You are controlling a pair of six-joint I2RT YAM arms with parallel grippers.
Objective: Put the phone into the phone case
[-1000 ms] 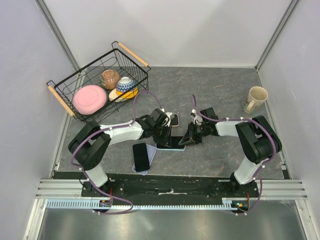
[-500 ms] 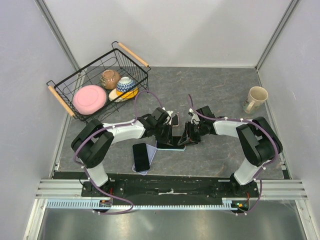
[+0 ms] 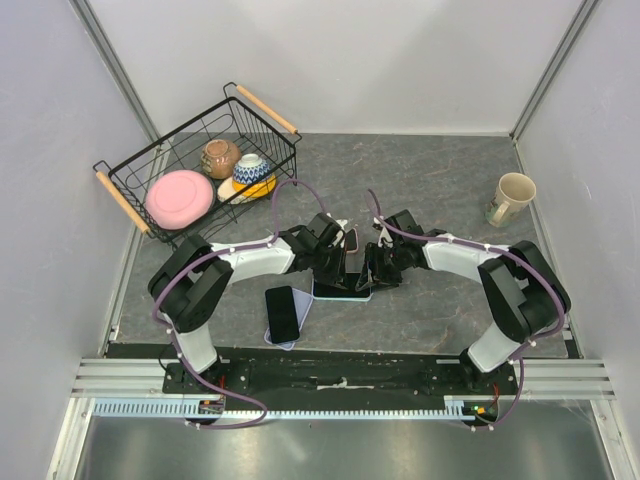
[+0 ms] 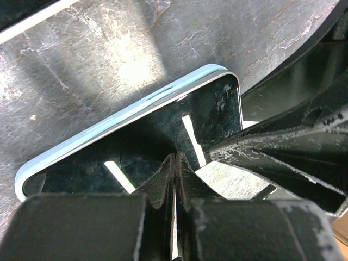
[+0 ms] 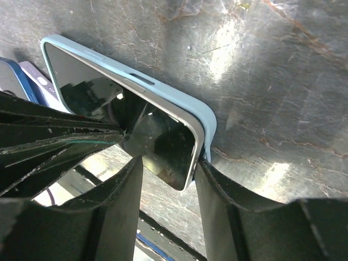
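The phone (image 3: 344, 286) lies screen up on the grey table, only partly seated in a light blue phone case (image 3: 338, 296) whose rim shows along its edges. My left gripper (image 3: 335, 268) is shut, and its closed tips (image 4: 174, 159) rest on the black screen (image 4: 136, 141). My right gripper (image 3: 373, 272) is open around the phone's right end. In the right wrist view the phone's corner (image 5: 174, 147) sits between the fingers of the right gripper (image 5: 168, 163). One finger (image 5: 215, 187) touches the case's rim (image 5: 185, 103); the other stands apart from the phone.
A second dark phone (image 3: 282, 312) lies on a lavender one near the front left. Another phone (image 3: 350, 238) lies behind the left gripper. A wire basket (image 3: 130, 200) with a pink plate and bowls stands at the back left, a cream mug (image 3: 512, 196) at the right.
The left gripper has closed fully over the phone's screen. The right gripper has opened at the phone's end.
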